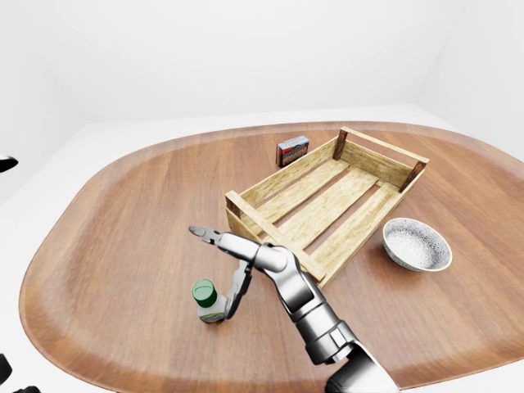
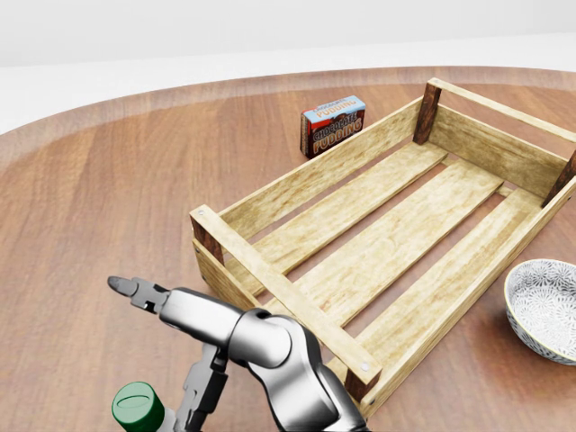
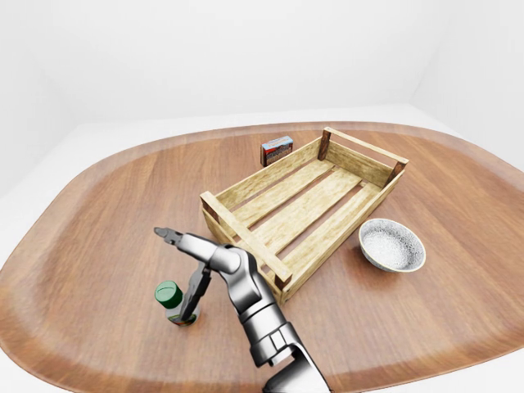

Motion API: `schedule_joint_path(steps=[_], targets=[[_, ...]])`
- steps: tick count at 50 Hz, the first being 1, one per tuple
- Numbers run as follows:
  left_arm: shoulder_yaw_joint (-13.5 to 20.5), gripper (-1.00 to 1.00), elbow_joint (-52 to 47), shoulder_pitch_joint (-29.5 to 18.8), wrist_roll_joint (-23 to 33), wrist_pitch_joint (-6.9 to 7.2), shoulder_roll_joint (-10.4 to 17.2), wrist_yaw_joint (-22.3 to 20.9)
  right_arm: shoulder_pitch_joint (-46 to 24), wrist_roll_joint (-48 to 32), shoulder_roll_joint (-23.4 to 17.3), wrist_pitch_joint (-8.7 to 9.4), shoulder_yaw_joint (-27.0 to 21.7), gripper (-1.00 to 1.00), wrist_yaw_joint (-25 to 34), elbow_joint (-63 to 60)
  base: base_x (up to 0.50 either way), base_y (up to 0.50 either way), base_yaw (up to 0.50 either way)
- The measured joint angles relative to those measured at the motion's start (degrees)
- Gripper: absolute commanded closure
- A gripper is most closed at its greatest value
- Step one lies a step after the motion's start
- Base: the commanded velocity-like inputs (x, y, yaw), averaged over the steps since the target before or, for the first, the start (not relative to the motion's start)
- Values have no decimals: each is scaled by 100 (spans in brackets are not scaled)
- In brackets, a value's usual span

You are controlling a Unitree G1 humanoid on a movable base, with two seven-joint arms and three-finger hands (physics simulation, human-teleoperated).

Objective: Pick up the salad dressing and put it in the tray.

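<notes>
The right hand hung spread just beside the bottle, grasp not yet made; next, close round it, then lift toward the tray.

Glossy silver-grey right arm of rounded segments, ending in dark-tipped fingers.
</notes>
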Motion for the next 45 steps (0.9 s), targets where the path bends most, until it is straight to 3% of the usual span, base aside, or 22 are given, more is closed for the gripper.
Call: schedule_joint_path(steps=[13,38,39,40,45], targets=[[-21,-100,100,-9,-37,0,10,-11,-1027,111,419,0,-249,-100,97,1972,0,0,0],[-9,-100,70,5,-88,0,10,1,-1487,-476,630,0,-263,-100,198,3338,0,0,0],[-9,-100,68,6,-89,0,10,1,-1491,-519,630,0,-256,-75,187,3369,0,0,0],[-8,-100,67,6,-91,0,9,1,-1492,-557,630,0,-258,98,189,3394,0,0,0],[-14,-100,64,9,-92,0,-1,-3,-1448,-655,630,1,-273,99,271,3348,0,0,0]])
